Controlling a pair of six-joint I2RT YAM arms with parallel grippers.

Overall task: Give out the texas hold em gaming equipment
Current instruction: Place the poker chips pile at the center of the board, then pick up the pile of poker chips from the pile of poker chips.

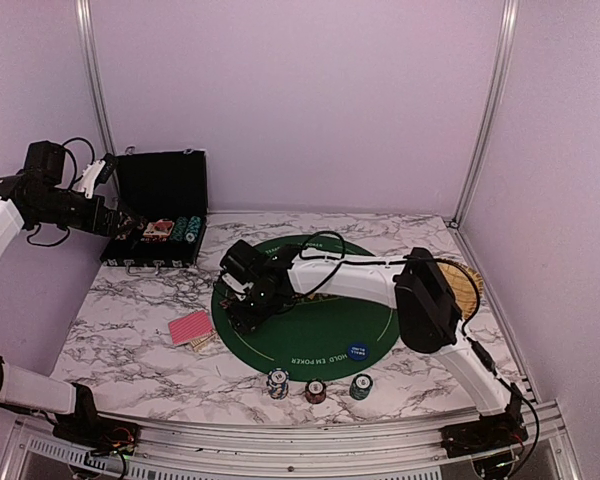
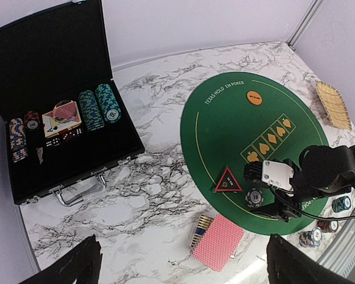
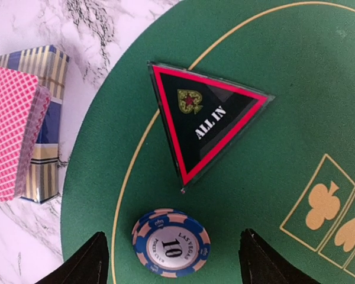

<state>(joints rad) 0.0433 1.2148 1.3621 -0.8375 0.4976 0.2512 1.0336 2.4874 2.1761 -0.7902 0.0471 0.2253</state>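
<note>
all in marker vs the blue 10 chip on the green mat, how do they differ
The ALL IN marker is a triangle; the blue 10 chip is round. The marker is black with a red border, while the chip is blue with pale edge stripes. The marker looks larger than the chip. The marker carries a gold spade emblem, the chip the words LAS VEGAS. Both lie flat on the green mat, apart from each other.
</note>
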